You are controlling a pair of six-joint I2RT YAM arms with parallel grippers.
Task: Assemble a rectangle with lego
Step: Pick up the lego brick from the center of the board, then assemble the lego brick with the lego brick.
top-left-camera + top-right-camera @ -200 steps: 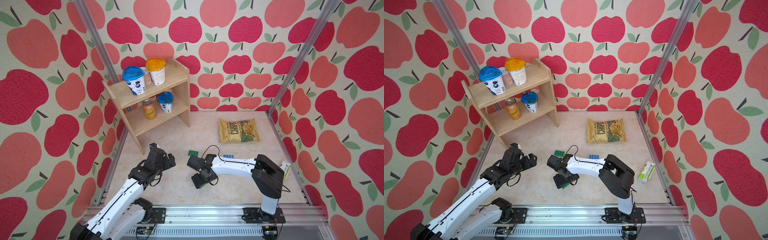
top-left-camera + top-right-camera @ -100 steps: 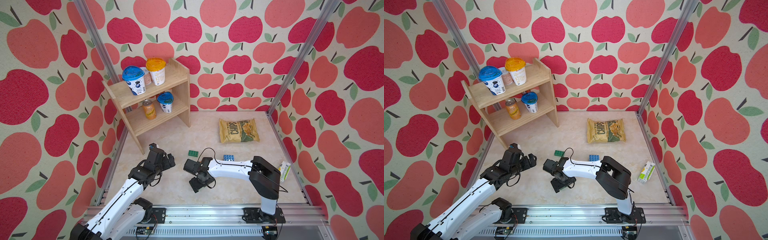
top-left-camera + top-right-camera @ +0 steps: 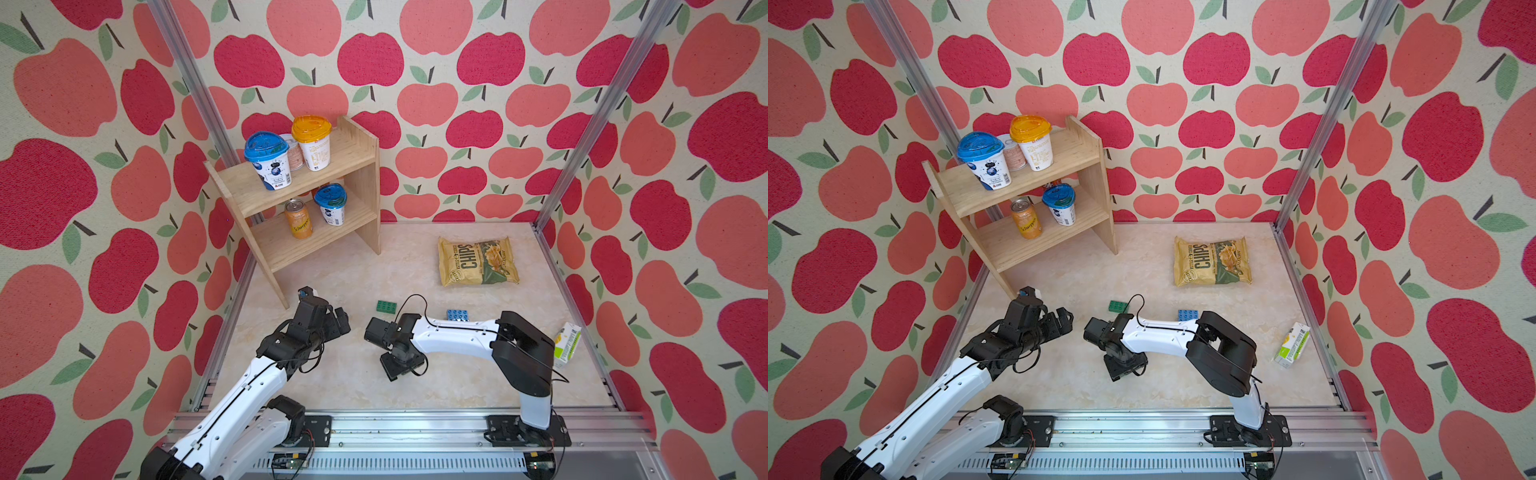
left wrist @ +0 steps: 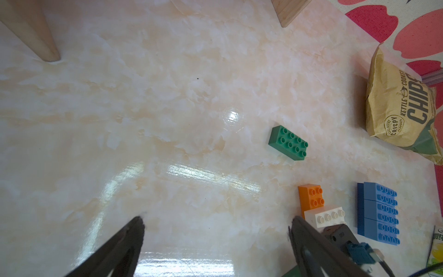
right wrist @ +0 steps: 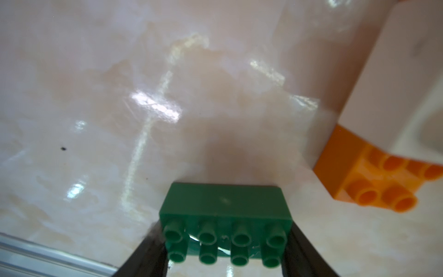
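Lego lies on the marble floor. A loose green brick (image 3: 386, 306) (image 4: 287, 142) sits left of a row of joined blue bricks (image 3: 457, 314) (image 4: 378, 213). Between them are an orange 2x2 brick (image 4: 311, 195) (image 5: 374, 182) and a white brick (image 4: 326, 215) (image 5: 395, 96), touching each other. My right gripper (image 3: 401, 368) (image 5: 225, 230) points down at the floor, shut on another green brick (image 5: 225, 215), one finger on each short end. That brick is hidden in both top views. My left gripper (image 3: 343, 322) (image 4: 215, 220) hovers open and holds nothing, left of the bricks.
A wooden shelf (image 3: 307, 195) with cups and a can stands at the back left. A chips bag (image 3: 478, 262) lies at the back right. A green-and-white carton (image 3: 567, 345) leans at the right wall. A metal rail (image 3: 395, 419) runs along the front edge.
My right gripper's jaws have narrowed onto the green brick, and the arm has shifted slightly left and forward. The left arm has not moved.
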